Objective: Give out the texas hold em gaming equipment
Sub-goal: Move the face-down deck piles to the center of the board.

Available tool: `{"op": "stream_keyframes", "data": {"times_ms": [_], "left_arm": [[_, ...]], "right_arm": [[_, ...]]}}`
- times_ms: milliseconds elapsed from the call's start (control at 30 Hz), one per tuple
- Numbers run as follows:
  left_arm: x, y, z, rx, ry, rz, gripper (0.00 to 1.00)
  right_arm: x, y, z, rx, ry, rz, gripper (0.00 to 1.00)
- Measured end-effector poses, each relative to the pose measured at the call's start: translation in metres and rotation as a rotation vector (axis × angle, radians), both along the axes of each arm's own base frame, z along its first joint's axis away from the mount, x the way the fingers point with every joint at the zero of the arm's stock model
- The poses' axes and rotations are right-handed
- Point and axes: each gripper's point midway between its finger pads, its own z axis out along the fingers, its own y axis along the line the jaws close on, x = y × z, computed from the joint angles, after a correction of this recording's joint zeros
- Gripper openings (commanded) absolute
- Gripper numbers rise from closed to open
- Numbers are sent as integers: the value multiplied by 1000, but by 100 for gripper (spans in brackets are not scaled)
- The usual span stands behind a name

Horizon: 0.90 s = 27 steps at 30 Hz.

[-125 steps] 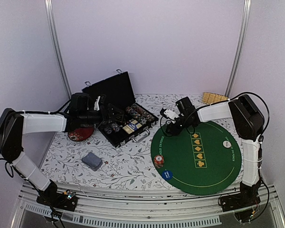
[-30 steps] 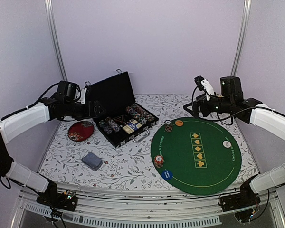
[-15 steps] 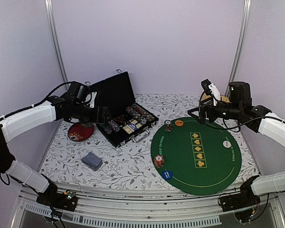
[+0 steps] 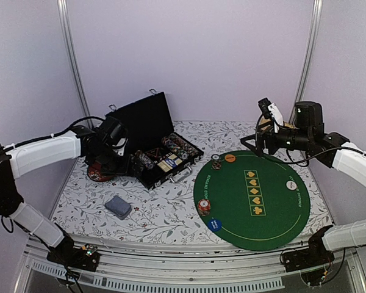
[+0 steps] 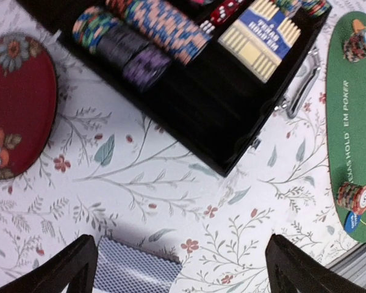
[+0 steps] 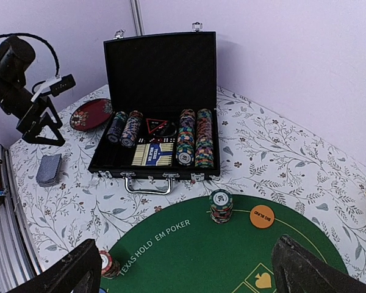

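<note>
Lilac walls; floral-cloth tabletop point(image 4: 171, 213), green felt mat point(image 4: 268, 201) at 4 o'clock. Poker chips point(image 4: 177, 146), racked in black case point(image 4: 147, 119) at 11 o'clock: hard, smooth, probably dense; pinch stacks across rims. Card deck point(image 4: 118, 206) at 8 o'clock: thin, slippery; take by long edges. My left gripper point(image 5: 183, 268) and right gripper point(image 6: 189, 268): jaws spread, holding nothing.

The table point(image 4: 171, 217) is spread with a white cloth printed with leafy sprigs and small red flowers. At its far left an open black case point(image 4: 147, 119) stands with the lid up, a round dark-red dish point(image 6: 91, 114) lies just to the left of it, and a pack of cards point(image 4: 118, 206) with a grey-blue back sits nearer the front edge, well apart from both. A round green mat point(image 4: 274, 201) covers most of the right half.
</note>
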Motion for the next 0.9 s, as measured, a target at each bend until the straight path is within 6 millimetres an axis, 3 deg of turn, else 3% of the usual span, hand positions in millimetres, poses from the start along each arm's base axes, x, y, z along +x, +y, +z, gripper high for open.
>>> {"op": "stream_keyframes", "data": {"times_ms": [200, 333, 467, 733, 900], "left_arm": [[-48, 39, -29, 25, 86, 239, 98], [-68, 50, -24, -77, 13, 417, 98], [-74, 43, -29, -139, -7, 567, 98], [-83, 41, -86, -34, 112, 878, 98], [-78, 37, -90, -45, 102, 954, 98]], "right_arm": [[10, 7, -13, -12, 33, 10, 99], [17, 12, -27, -17, 82, 13, 99], [19, 14, -33, -23, 108, 18, 99], [18, 14, -33, -23, 107, 24, 99], [17, 15, -33, -23, 107, 27, 99]]}}
